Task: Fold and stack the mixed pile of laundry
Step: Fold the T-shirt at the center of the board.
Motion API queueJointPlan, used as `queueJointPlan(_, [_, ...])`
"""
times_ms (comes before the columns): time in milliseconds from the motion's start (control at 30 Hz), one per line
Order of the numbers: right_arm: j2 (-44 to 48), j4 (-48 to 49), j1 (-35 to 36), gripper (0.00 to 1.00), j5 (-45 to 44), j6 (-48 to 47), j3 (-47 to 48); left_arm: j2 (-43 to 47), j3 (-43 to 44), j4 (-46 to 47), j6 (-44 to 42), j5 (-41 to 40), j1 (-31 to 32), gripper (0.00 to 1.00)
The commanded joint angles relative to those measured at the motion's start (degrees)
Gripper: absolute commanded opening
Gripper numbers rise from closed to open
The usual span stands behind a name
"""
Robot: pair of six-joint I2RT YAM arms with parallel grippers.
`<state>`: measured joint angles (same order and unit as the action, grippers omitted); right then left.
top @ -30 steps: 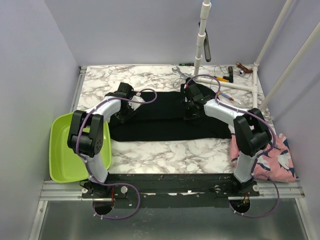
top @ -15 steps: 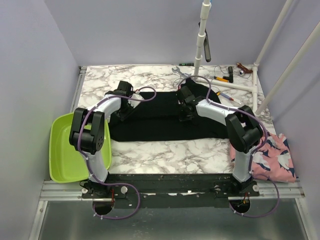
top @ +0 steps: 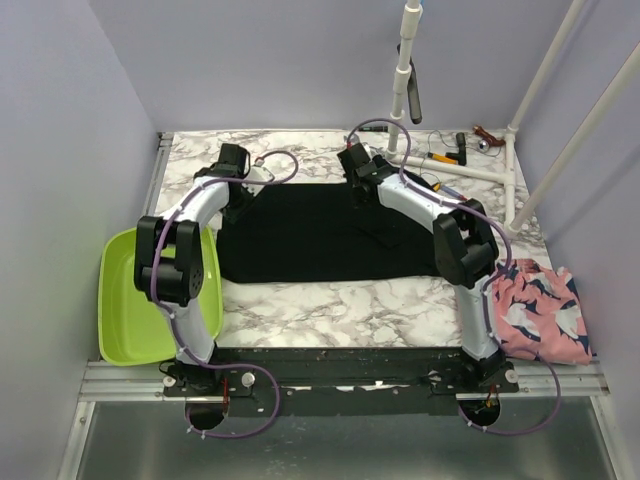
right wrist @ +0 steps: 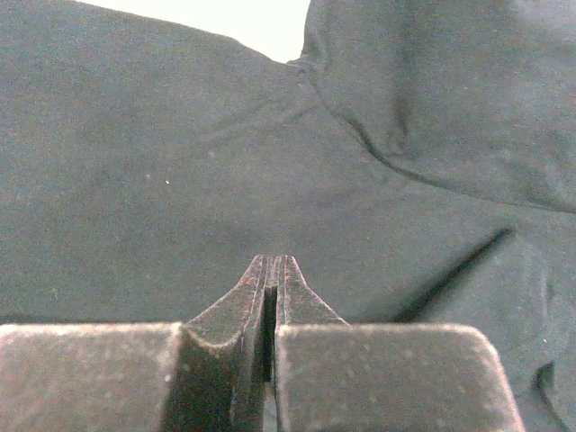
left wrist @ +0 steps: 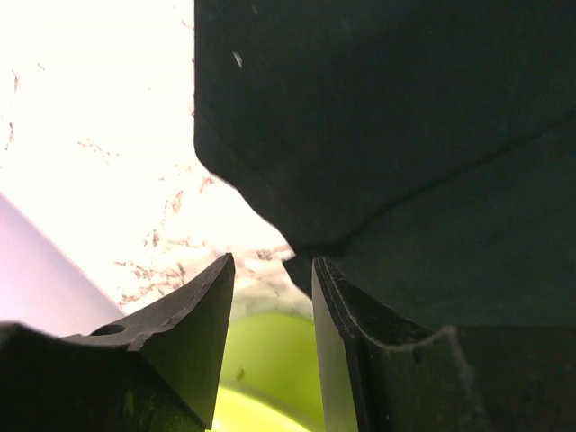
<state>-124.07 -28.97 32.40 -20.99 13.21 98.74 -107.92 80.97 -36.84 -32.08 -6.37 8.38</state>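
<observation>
- Large plain black garment (top: 320,235), spread flat across the middle of the top view; matte, soft knit, roughly rectangular, with a shallow crease near its right end.
- Beneath it, white table (top: 330,295) with grey marble veining, glossy and hard, bare along the lower and upper edges of the cloth.
- Pink garment with dark shark print (top: 540,315), lying in a loose folded pad at the lower right of the top view, well apart from the black one and just beside the right arm's base.
- Lime green basin (top: 125,300), smooth plastic with rounded corners, at the left edge of the frame and hanging off the table's side.
- Left gripper (left wrist: 270,270): spread apart, nothing between the two dark, wedge-shaped fingers; in its wrist view, marble and a slice of green basin visible through the gap, with the rounded, hemmed corner of the black cloth just above the fingertips.
- Right gripper (right wrist: 272,261): pressed together, tips meeting in a thin seam, no cloth seen pinched; poised over the black fabric in the lower middle of its wrist view.
- In that same view, fine lint specks on the weave and a curved seam crossing the upper right.
- Metal wrench (top: 355,143) and white plastic pipes (top: 470,170) along the upper right of the top view, beyond the cloth.
</observation>
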Motion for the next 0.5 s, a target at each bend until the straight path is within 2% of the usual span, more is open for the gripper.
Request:
queueJointPlan(0, [5.68,-5.48,-0.33,0.06,-1.36,0.12,0.28,11.55,-6.64,-4.58,-5.93,6.93,0.62,0.43])
queueJointPlan(133, [17.1,-5.93,-0.37,0.16,-0.55,3.42,-11.5,19.4,-17.59,-6.9,-12.44,13.7,1.67,0.44])
queueJointPlan(333, [33.29,-7.0,-3.11,0.36,-4.94,10.79,-31.85,22.51,-27.46,-4.36,-10.92,10.42,6.48,0.49])
queueJointPlan(467, [40.76,-3.5,-11.43,0.55,1.19,14.0,-41.58,22.63,-31.15,-1.76,-9.22,6.96,8.23,0.55])
